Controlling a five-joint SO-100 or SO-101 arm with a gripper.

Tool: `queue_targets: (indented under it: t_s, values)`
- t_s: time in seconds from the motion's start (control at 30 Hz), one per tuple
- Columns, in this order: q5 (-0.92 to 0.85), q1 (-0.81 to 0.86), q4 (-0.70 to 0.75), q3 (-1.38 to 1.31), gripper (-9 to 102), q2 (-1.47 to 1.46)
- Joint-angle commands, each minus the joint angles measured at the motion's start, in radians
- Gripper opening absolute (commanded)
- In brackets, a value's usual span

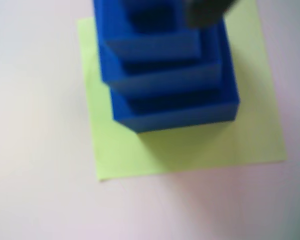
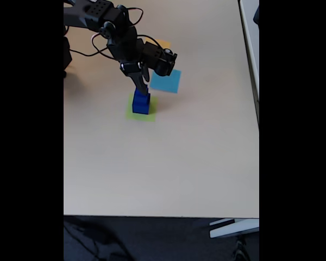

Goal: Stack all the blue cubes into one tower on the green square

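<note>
Three blue cubes (image 1: 165,75) form a stepped tower (image 2: 140,102) on the green square (image 1: 190,145), upper centre of the counter (image 2: 163,163); gripper (image 2: 142,89) at its top, part open.

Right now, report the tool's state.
Tool: at the top of the blue tower; part open.

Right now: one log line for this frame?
stage: stacking done | tower: three blue cubes on green square | gripper: at tower top, jaws part open | light-blue patch: bare
</note>
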Motion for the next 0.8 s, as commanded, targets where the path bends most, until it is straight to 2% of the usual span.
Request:
queue_targets:
  t_s: [0.0, 0.2, 0.3, 0.47, 0.6, 0.77]
  values:
    - [-0.043, -0.02, -0.023, -0.13, 19, 0.054]
    - [-0.178, -0.054, -0.034, -0.236, 1, 0.133]
    - [-0.236, -0.083, -0.011, -0.241, 0, 0.206]
    - [-0.307, -0.143, 0.112, -0.241, 0, 0.307]
    - [-0.314, -0.173, 0.13, -0.052, 0, 0.469]
    - [-0.385, -0.192, 0.049, 0.268, 0, 0.718]
